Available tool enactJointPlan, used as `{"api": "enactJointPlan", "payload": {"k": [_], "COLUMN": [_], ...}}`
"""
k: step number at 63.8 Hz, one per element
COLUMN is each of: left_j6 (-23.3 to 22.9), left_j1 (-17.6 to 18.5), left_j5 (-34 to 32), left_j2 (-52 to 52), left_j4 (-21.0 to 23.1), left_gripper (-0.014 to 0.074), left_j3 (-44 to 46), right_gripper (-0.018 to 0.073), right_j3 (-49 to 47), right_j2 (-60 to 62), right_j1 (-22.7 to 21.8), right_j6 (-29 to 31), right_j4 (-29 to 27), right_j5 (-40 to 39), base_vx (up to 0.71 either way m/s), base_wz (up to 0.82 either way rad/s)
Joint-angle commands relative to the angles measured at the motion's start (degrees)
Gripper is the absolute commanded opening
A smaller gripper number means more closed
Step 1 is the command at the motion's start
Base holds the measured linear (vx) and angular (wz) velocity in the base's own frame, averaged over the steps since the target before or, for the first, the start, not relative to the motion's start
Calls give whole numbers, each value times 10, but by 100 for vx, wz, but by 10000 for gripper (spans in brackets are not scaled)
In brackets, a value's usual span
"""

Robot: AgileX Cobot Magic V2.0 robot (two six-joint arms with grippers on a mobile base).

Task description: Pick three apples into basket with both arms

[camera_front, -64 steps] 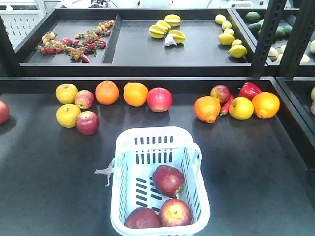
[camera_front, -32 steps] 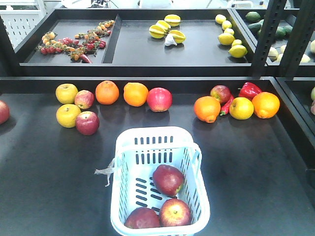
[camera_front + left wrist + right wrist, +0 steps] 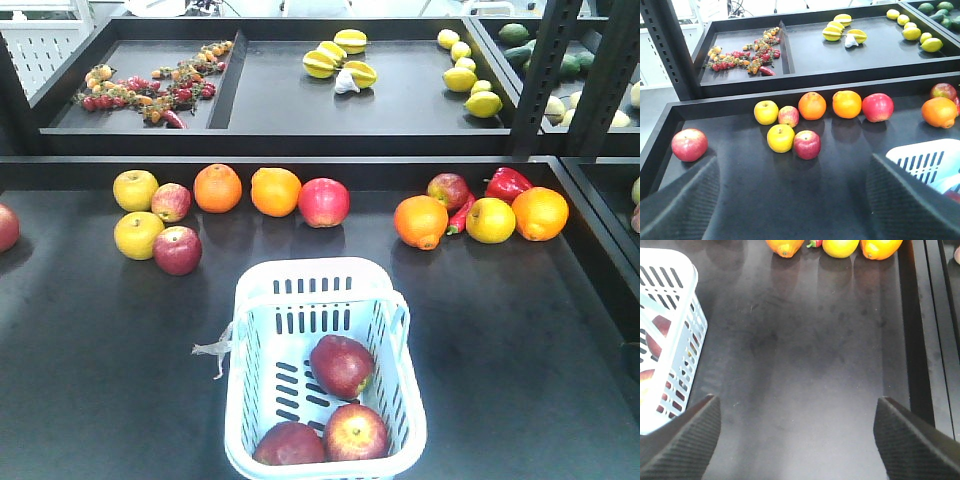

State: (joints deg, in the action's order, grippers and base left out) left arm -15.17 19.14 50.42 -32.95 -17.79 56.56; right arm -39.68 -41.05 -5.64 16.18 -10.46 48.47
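Apples (image 3: pixel 342 367) (three, dark red) sit inside the basket (image 3: pixel 313 279), beside and right of the left gripper (image 3: pixel 790 200), left of the right gripper (image 3: pixel 795 440). Both grippers hang released, empty; best withdrawn without nudging the basket.

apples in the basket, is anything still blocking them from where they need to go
Nothing visible does. All three apples already lie inside the basket, and both grippers are open and empty.
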Motion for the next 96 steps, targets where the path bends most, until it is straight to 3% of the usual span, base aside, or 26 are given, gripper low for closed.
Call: {"api": "enactJointPlan", "payload": {"k": [1,12,20,39,96], "left_j6": [-6,-6,-6,-5,-5], "left_j1": [0,0,0,0,0], "left_j5": [-43,-23,4,21,21], "left_j2": [-3,-3,-3,-3,-3], "left_j4": [-7,-7,-7,-7,-7], "left_gripper": [569,517,413,-10,-8], "left_j3": [16,16,16,16,16], "right_gripper": [573,498,388,0,-9], "right_j3": [-18,-18,-18,-18,-18], "right_j2": [1,1,1,1,1], "right_j1": [-4,-4,-4,-4,-4], "right_j6": [0,0,8,8,8], "right_j4": [-2,-2,-2,-2,-2], "right_j5": [-43,-50,-62,-68,-67], "base_vx": [0,0,0,0,0], "base_wz": [0,0,0,0,0]}}
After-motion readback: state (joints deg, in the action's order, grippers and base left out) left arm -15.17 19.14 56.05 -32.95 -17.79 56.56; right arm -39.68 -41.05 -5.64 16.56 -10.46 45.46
